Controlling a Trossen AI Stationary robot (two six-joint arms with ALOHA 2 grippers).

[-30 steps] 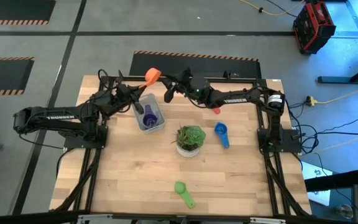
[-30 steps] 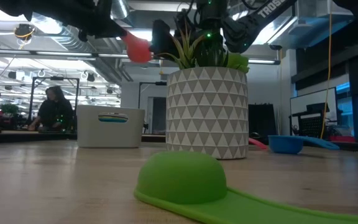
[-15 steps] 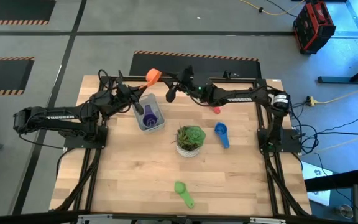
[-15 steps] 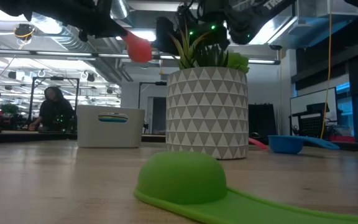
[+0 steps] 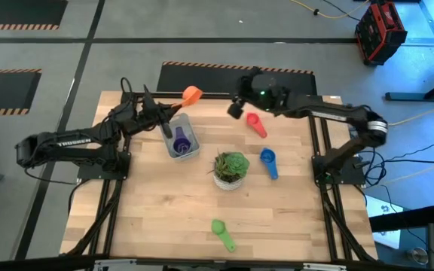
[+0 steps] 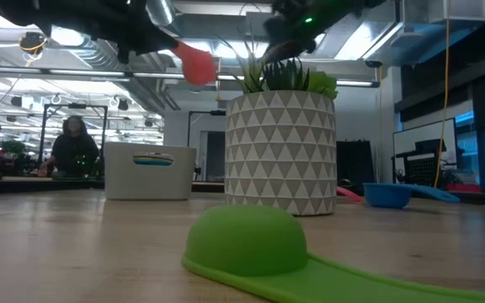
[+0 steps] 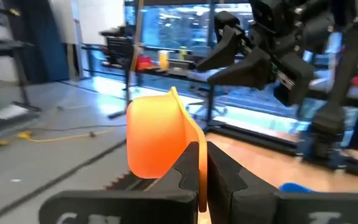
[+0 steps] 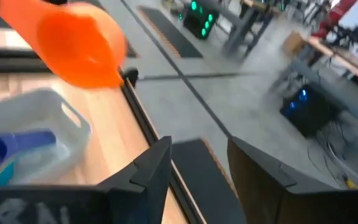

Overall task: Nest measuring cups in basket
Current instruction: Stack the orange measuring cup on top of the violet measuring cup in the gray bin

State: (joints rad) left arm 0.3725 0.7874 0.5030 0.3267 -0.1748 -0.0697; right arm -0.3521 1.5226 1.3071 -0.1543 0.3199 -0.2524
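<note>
My left gripper is shut on the orange cup, held in the air beyond the basket's far end. The basket stands on the table with a purple cup and a light blue one inside. My right gripper hangs open to the right of the orange cup, touching nothing. On the wood lie the red cup, the blue cup and the green cup. I see no yellow cup. My left gripper pinches the orange cup's handle between its two fingers, coming roughly level from the table's left. The bowl sticks out past the fingertips. The cup is lifted clear of table and basket.
A white patterned pot with a green plant stands mid-table, between the basket and the blue cup. Bare wood stretches across the near half around the green cup. A person sits in the room beyond the table.
My right gripper has pulled back from beside the orange cup toward the table's right, and the red cup under the arm now shows in full. My left gripper keeps the orange cup and has shifted it slightly to the right.
</note>
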